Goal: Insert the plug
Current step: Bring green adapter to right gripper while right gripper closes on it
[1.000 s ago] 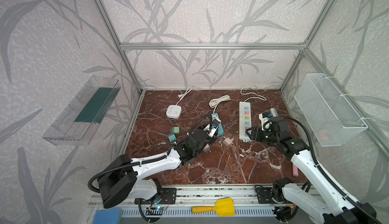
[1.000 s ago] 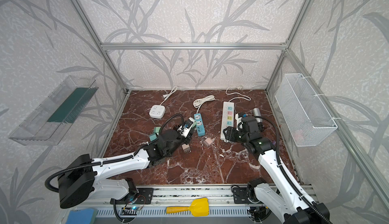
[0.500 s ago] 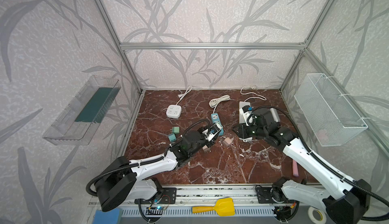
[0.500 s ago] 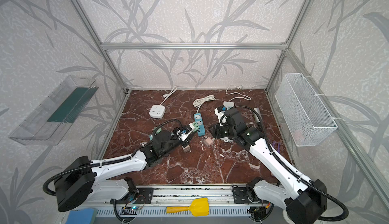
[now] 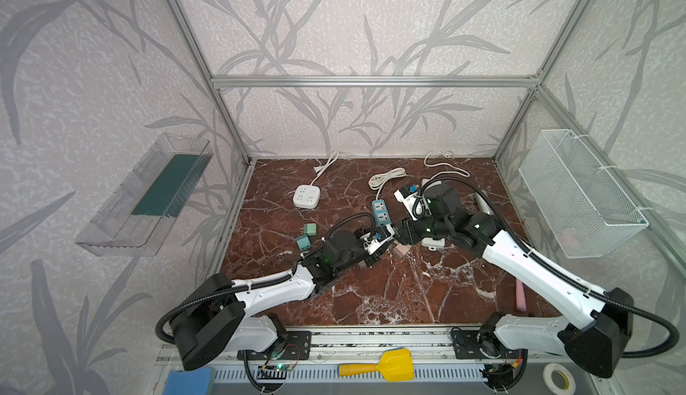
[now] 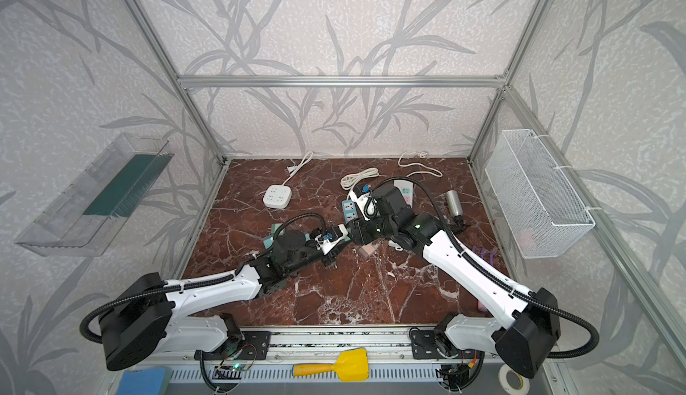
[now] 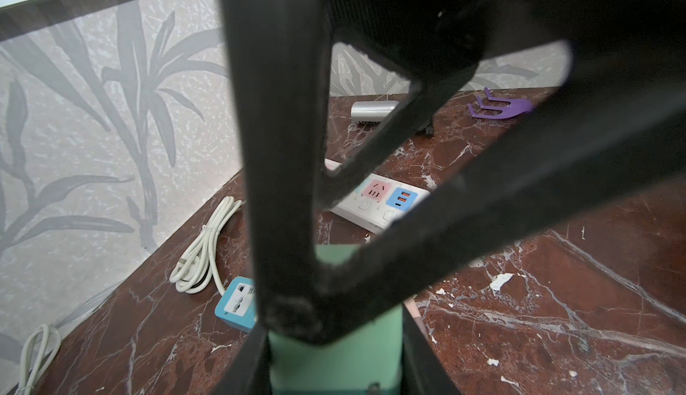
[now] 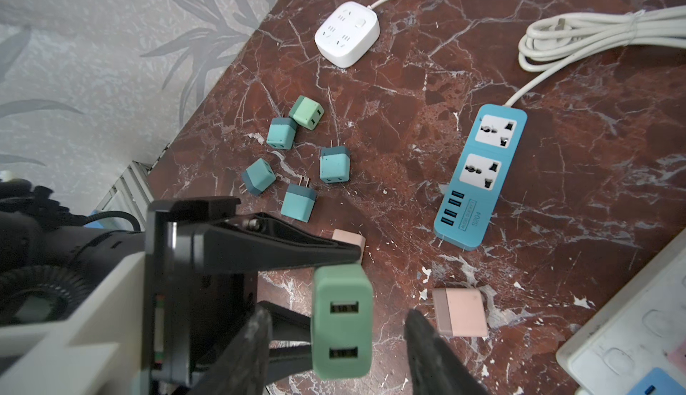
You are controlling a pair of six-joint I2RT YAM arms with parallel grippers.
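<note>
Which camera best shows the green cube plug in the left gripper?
Right wrist view: the green cube plug faces it, both USB slots plain, pinched by the left gripper. Left wrist view shows only its back; in both top views it is too small to make out.

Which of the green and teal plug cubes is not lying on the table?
The light green plug with two USB ports: the left gripper holds it in the air. The other five cubes lie loose on the marble table.
</note>
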